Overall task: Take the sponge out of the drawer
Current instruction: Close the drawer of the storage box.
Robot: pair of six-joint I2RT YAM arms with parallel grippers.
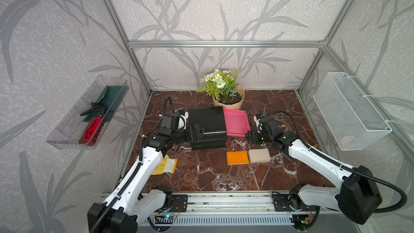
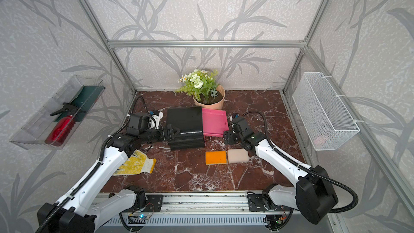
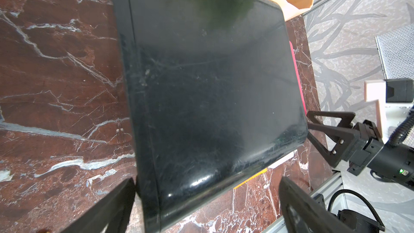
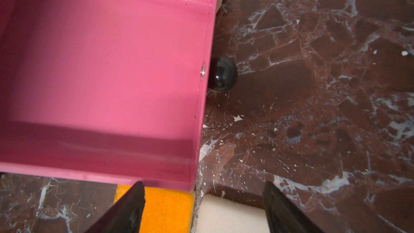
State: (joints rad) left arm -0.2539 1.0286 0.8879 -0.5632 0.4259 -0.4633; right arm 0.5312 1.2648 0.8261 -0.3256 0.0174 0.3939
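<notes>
The marble tabletop (image 1: 201,175) carries a black cabinet (image 1: 207,122). Its near corner sits between the widely spread jaws of the left end effector (image 3: 208,182), with one finger (image 3: 121,200) just beside the cabinet's edge. The pink drawer (image 1: 236,119) stands pulled out, just ahead of the right end effector (image 4: 202,189), whose jaws are also spread and hold nothing. Just below that end effector's fingertips, outside the drawer, the orange sponge (image 1: 237,157) and the beige sponge (image 1: 259,155) lie flat side by side on the tabletop. The drawer's black knob (image 4: 221,73) sits farther ahead.
</notes>
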